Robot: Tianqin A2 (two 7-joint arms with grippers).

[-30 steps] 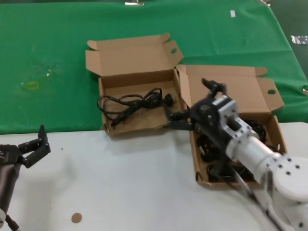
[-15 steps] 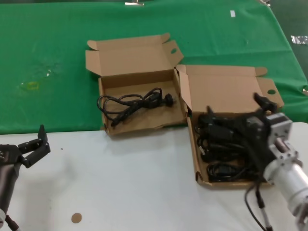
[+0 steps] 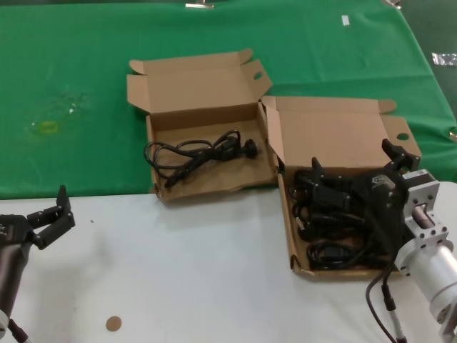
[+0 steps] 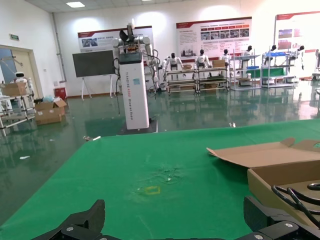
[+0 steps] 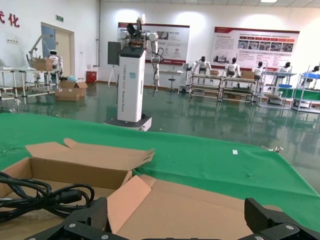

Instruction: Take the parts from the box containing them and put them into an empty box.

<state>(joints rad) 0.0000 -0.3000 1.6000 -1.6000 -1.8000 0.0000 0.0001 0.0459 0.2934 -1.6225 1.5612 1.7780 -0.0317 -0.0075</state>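
Hanging over the right-hand cardboard box (image 3: 285, 236), the right gripper (image 3: 355, 171) had its black fingers spread wide and held nothing. Under it lay a heap of black power cords (image 3: 325, 229) — coiled loops with chunky plugs, filling that box. The box's lid (image 3: 335, 132) stood open behind it, with a small round hole (image 3: 403, 136) near one corner.

Just beside it, farther back and to the left, sat the other cardboard box (image 3: 161, 182), its lid also open. One black cord (image 3: 193, 153) lay inside it — part of the loop hung over the left wall.

Down at the near left, the left gripper (image 3: 48, 214) waited over the white table (image 3: 178, 271), its fingers open and empty. Both boxes rested where the white table met the green cloth (image 3: 86, 86).
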